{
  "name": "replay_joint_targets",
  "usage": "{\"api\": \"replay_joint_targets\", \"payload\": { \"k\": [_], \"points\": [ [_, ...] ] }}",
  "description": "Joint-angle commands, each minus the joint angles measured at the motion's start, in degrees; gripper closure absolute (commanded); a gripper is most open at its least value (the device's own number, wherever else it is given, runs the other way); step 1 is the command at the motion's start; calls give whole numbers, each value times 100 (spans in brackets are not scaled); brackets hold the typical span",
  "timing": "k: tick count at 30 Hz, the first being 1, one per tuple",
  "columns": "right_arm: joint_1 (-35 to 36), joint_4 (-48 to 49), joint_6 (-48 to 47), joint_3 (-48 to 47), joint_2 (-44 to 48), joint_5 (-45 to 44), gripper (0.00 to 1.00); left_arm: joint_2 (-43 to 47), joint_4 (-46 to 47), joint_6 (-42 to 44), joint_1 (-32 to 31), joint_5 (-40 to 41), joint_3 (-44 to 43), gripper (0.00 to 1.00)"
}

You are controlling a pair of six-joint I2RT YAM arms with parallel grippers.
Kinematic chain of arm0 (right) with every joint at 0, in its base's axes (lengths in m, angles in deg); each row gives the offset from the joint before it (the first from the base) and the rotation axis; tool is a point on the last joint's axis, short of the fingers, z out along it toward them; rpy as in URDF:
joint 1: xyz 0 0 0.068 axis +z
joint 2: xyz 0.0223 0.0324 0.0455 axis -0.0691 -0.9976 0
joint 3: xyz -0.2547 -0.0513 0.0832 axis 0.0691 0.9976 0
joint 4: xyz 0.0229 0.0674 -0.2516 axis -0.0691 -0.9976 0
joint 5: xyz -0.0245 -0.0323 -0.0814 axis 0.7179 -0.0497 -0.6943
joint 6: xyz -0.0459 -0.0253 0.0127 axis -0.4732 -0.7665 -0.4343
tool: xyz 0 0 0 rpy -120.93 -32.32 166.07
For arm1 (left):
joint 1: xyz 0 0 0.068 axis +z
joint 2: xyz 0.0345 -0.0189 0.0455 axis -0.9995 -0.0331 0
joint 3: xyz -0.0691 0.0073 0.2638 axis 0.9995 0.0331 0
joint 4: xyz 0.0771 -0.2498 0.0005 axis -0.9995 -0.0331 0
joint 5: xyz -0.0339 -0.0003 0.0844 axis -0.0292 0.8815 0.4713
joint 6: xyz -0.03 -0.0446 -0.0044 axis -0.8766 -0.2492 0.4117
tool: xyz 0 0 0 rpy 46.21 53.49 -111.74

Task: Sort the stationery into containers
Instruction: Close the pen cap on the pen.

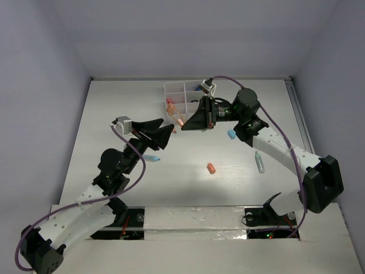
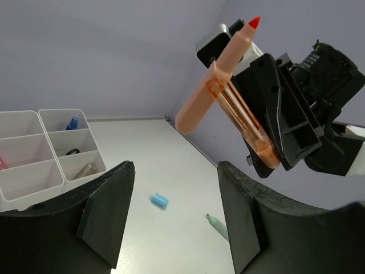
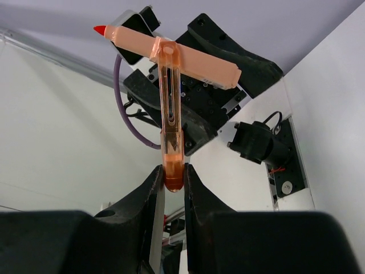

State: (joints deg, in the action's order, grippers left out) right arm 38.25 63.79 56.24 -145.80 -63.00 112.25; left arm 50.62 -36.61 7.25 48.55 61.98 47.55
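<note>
White surface and grey walls frame a mid-air grip. The red-tipped pink marker (image 3: 171,48) sits crosswise on a translucent orange piece (image 3: 170,114), whose lower end the right tool (image 3: 171,178) pinches closed. Facing it, the left tool (image 2: 175,168) stands open and holds nothing, with the marker above its jaws. Just beyond the right tool's tips lies the organiser box (image 1: 174,84). To bin this well, I judge: keep the pinch firm until the left tool has a grip too, line the crosswise marker up with one compartment, and lower it end first so it clears the dividers.
</note>
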Motion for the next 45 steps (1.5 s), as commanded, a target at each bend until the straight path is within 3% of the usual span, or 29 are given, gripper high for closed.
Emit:
{"api": "replay_joint_targets", "payload": {
  "k": [1, 30, 45],
  "points": [
    [70, 465, 102, 2, 217, -40, 100, -163, 424, 186, -70, -218, -290, 43],
    [123, 913, 418, 389, 261, 39, 100, -585, 986, 582, -281, 107, -553, 44],
    [175, 1212, 656, 556, 244, 66, 100, -656, 1057, 784, -387, 238, -598, 58]
  ]
}}
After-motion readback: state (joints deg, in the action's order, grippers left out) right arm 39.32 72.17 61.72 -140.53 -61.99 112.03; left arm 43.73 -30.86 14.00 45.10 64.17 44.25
